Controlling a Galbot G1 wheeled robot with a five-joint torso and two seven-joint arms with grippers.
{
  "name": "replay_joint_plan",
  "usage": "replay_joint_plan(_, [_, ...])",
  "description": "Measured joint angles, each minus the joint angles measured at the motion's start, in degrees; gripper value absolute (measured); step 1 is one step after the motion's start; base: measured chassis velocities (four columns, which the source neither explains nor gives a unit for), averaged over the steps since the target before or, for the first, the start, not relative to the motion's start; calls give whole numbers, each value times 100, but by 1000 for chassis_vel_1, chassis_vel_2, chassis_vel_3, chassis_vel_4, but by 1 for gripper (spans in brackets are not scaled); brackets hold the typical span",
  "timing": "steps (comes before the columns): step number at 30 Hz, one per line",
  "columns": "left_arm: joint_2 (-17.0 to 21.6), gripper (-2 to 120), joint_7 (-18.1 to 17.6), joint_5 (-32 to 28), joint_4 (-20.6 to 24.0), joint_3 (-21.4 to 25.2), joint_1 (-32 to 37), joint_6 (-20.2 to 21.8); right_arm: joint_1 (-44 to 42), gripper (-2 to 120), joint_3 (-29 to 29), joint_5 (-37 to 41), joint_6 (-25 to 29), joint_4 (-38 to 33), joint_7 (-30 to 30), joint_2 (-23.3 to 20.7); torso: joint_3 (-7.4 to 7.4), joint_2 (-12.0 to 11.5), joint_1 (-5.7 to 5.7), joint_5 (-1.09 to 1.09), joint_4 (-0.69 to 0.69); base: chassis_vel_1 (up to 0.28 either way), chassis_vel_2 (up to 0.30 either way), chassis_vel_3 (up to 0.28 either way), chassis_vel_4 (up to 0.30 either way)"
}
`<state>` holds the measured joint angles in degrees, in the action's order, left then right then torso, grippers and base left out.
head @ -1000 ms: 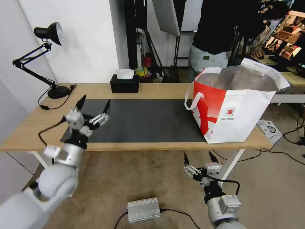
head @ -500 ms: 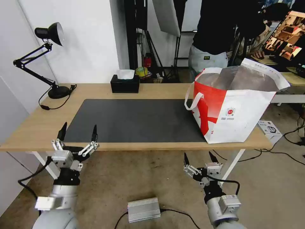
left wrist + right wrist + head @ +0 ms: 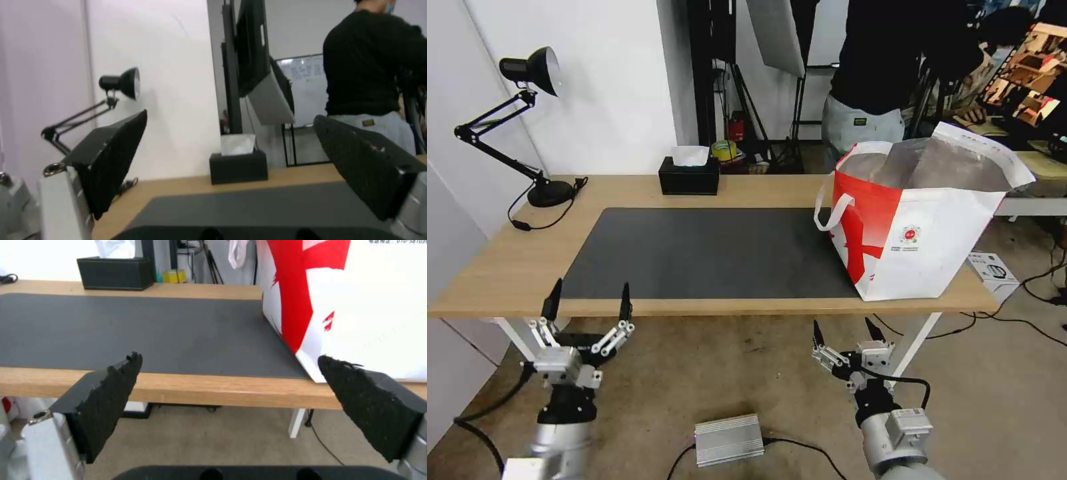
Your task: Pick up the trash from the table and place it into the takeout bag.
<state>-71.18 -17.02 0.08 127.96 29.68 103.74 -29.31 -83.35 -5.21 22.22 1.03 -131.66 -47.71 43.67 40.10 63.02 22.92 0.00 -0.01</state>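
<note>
The left gripper (image 3: 587,300) has been lowered but is still higher than the tabletop (image 3: 760,190), wide open and empty like the right gripper (image 3: 847,331); no trash is seen outside the takeout bag (image 3: 920,233).

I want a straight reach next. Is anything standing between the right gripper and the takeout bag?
Nothing visible does. The right gripper hangs, jaws open, in front of the table's front edge, and the takeout bag stands on the tabletop beyond it; only that edge lies between.
</note>
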Motion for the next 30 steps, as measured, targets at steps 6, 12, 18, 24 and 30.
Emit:
replay_joint_plan(6, [-197, 100, -90, 261, -183, -193, 61, -99, 0, 100, 0, 0, 0, 0, 0, 0, 0, 0, 0, 0, 0, 0, 0, 0, 0])
replay_joint_plan(12, [-368, 100, -139, 447, -521, -432, 75, -206, 0, 100, 0, 0, 0, 0, 0, 0, 0, 0, 0, 0, 0, 0, 0, 0, 0])
replay_joint_plan(18, [-453, 100, -210, 541, -754, -540, 37, -279, 0, 100, 0, 0, 0, 0, 0, 0, 1, 0, 0, 0, 0, 0, 0, 0, 0])
replay_joint_plan(24, [-504, 100, -251, 574, -817, -545, 16, -326, 0, 100, 0, 0, 0, 0, 0, 0, 0, 0, 0, 0, 1, 0, 0, 0, 0])
replay_joint_plan(30, [-506, 100, -304, 632, -844, -545, 3, -326, 0, 100, 0, 0, 0, 0, 0, 0, 1, 0, 0, 0, 0, 0, 0, 0, 0])
